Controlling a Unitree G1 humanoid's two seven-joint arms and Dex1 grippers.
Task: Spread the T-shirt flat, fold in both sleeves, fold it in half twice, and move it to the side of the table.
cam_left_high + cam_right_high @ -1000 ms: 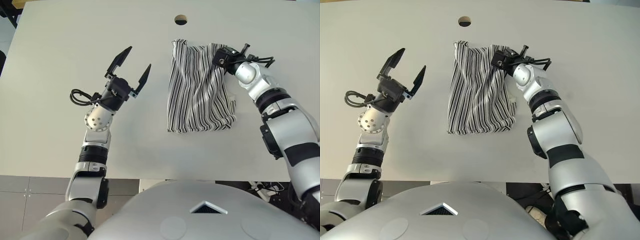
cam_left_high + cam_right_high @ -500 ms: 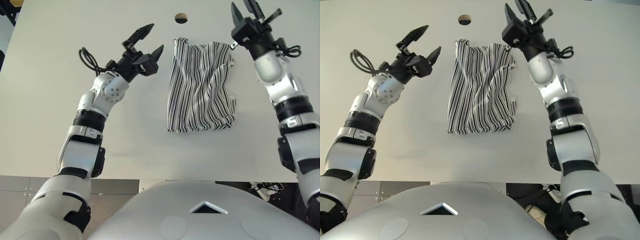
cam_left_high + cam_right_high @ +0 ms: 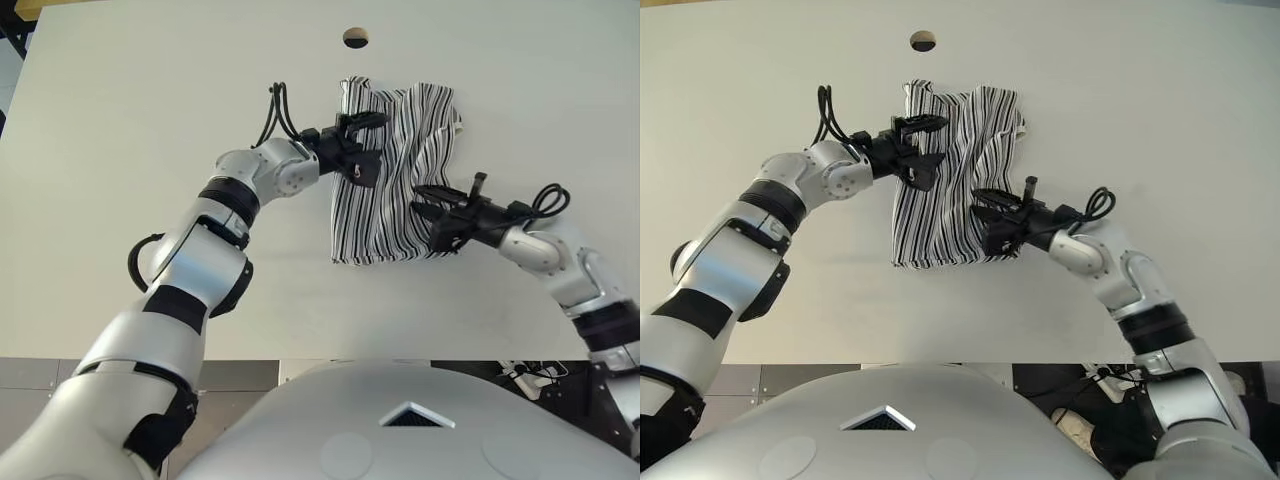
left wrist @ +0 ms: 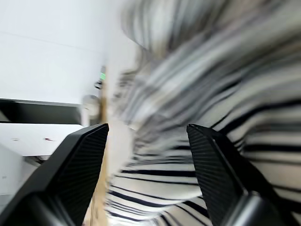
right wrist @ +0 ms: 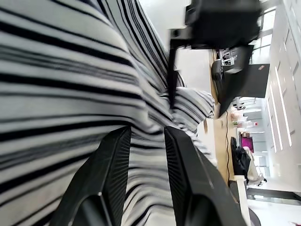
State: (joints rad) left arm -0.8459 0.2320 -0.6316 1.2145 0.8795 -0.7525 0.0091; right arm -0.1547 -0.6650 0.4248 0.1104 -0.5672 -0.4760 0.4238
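The striped T-shirt (image 3: 425, 140) lies folded into a rumpled, roughly rectangular bundle on the white table (image 3: 150, 100), towards its far side and just short of a round hole (image 3: 355, 38) in the tabletop. The left gripper (image 3: 372, 148) sits at the bundle's left edge, near the far corner, its 2 fingers (image 4: 80, 165) spread wide with striped cloth showing between them. The right gripper (image 3: 420, 200) is over the bundle's near right part, pointing across it towards the left arm; its 2 fingers (image 5: 113, 179) stand a little apart, close to the fabric, with cloth visible in the narrow gap. Whether either gripper touches the cloth cannot be told.
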